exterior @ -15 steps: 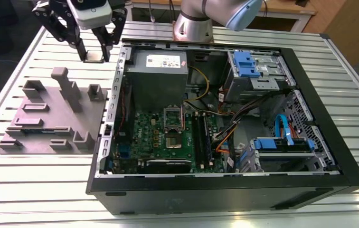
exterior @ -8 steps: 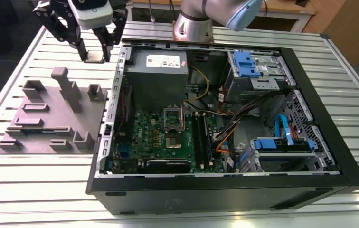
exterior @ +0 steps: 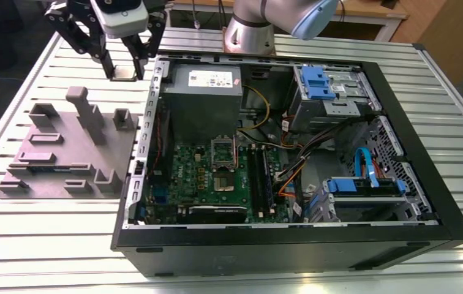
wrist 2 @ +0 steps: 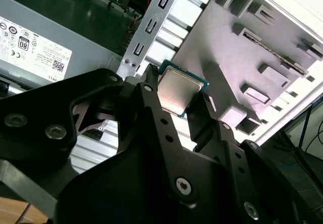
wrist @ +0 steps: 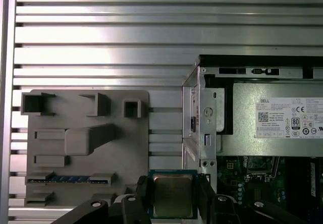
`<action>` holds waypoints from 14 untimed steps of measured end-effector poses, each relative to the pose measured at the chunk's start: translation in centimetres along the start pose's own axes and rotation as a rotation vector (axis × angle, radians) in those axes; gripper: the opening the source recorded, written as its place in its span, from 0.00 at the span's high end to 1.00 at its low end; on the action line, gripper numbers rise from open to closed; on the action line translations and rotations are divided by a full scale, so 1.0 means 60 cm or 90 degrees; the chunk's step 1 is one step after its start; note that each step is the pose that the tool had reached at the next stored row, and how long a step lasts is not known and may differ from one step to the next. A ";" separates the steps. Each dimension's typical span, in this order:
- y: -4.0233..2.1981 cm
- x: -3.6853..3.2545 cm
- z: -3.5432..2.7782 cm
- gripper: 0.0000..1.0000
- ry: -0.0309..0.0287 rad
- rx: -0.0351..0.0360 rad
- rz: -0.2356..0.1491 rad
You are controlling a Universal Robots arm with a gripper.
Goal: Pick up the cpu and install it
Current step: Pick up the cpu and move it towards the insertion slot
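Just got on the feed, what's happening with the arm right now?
The gripper is shut on the cpu, pinching it by two opposite edges; its metal top shows in both wrist views. It holds the chip above the slatted table, between the grey parts fixture and the open computer case. The cpu is not yet over the green motherboard inside the case.

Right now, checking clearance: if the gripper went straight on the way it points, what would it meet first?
Probably the slatted table between the grey fixture and the case wall, cpu touching first; depth unclear.
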State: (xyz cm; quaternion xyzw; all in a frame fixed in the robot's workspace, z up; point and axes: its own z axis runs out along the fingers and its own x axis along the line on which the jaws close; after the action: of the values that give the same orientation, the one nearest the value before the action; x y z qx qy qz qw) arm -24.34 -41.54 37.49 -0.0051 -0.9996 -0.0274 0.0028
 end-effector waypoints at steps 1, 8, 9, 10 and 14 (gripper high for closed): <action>0.000 0.000 0.000 0.53 0.0000 0.0000 0.000; 0.000 -0.005 0.000 0.53 0.0000 0.0000 0.000; 0.000 -0.005 0.000 0.53 0.0000 0.0000 0.000; 0.000 -0.006 0.000 0.53 0.0000 0.0000 0.000; 0.000 -0.007 0.000 0.53 0.0000 0.0000 0.000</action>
State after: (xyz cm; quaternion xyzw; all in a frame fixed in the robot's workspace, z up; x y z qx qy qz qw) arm -23.94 -41.54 37.47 -0.0050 -0.9996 -0.0275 0.0028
